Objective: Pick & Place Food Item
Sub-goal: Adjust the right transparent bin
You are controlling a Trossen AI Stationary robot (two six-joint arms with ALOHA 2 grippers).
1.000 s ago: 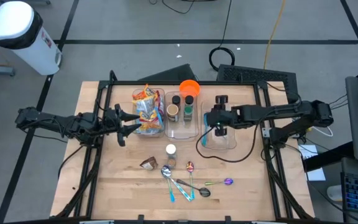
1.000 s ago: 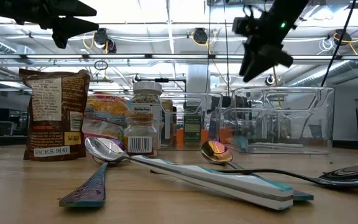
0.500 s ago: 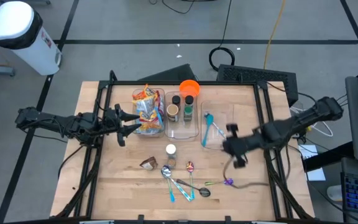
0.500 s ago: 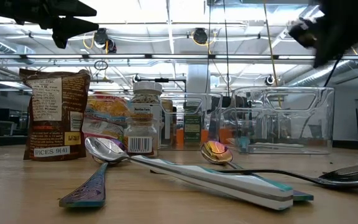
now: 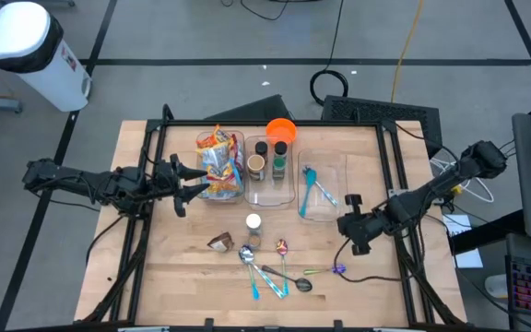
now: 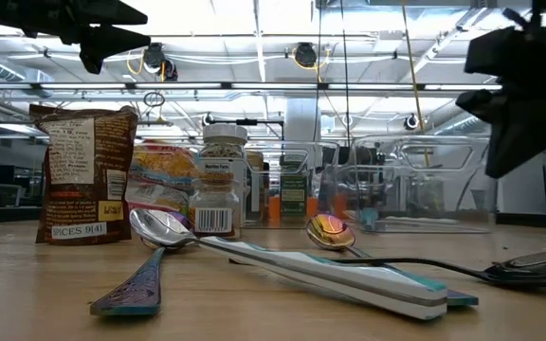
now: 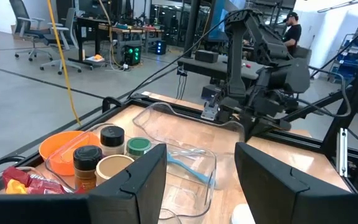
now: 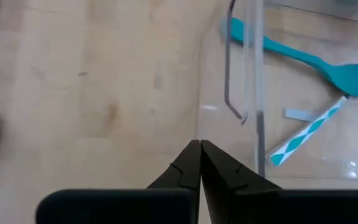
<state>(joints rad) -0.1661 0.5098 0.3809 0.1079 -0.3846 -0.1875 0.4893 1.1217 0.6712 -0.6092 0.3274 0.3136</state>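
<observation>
Orange snack bags (image 5: 218, 159) stand in the left clear bin, and spice jars (image 5: 270, 161) in the middle bin. A white-capped spice jar (image 5: 253, 223) and a brown spice packet (image 5: 220, 243) stand on the table. My left gripper (image 5: 184, 187) hovers open and level beside the left bin, with nothing between its fingers (image 7: 142, 180). My right gripper (image 5: 343, 226) is shut and tipped downward over bare wood. It is just outside the near wall of the right clear bin (image 5: 332, 171), in which a teal spoon (image 8: 303, 56) lies.
Several spoons (image 5: 270, 272) lie near the table's front edge, one with a purple bowl (image 5: 337, 269) close to my right gripper. An orange bowl (image 5: 281, 129) stands behind the middle bin. A dark cable trails under the right arm. A person sits beyond the table.
My right gripper has left the space above the right bin. It has swung toward the table's near and right edges and sunk lower. The teal spoon now shows lying in that bin. My left arm has kept still.
</observation>
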